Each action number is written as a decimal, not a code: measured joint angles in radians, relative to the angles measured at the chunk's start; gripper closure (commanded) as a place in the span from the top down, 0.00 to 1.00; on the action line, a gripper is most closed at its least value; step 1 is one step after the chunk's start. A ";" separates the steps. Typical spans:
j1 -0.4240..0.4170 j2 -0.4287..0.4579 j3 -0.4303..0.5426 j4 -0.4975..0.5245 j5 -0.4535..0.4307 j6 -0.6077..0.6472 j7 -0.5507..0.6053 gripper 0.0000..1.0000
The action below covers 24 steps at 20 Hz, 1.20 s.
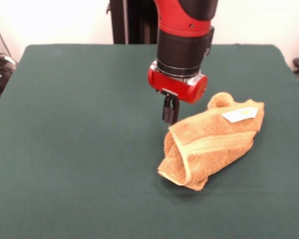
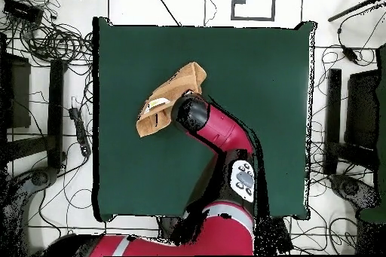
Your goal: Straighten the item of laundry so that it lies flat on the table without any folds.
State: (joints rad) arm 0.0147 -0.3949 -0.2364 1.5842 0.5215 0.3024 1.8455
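Note:
The orange-tan towel (image 1: 214,147) lies bunched and folded over itself on the green table (image 1: 84,129), right of centre in the front view. A lighter woven band runs across its top fold and the white label (image 1: 239,114) faces up near its far right corner. My gripper (image 1: 170,119) hangs straight down, shut, with its tips right at the towel's far left edge; I cannot tell whether they pinch any cloth. In the overhead view the towel (image 2: 170,97) shows left of centre on the table (image 2: 264,65), and the arm's wrist (image 2: 190,114) covers the gripper and the towel's nearest edge.
Cables and equipment (image 2: 53,43) lie on the floor around the table in the overhead view. Dark stands (image 2: 335,111) flank the table's side. The robot's pedestal (image 1: 134,22) stands behind the far table edge.

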 measured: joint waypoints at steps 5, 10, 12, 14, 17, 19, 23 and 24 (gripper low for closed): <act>0.000 -0.025 0.000 0.000 -0.001 0.000 0.000 1.00; 0.000 -0.042 0.000 0.000 -0.001 0.000 0.000 1.00; 0.000 -0.046 0.000 0.000 -0.001 0.000 0.000 1.00; 0.000 -0.051 0.002 0.000 -0.001 0.000 0.000 1.00; -0.002 -0.059 0.008 0.000 -0.001 0.000 0.000 1.00; -0.004 -0.059 0.013 0.000 -0.001 0.000 0.000 1.00; -0.026 -0.059 0.050 0.000 -0.001 -0.014 0.000 1.00; -0.033 -0.059 0.061 0.001 -0.001 -0.019 0.000 1.00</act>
State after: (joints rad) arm -0.0183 -0.4543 -0.1755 1.5848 0.5204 0.2837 1.8455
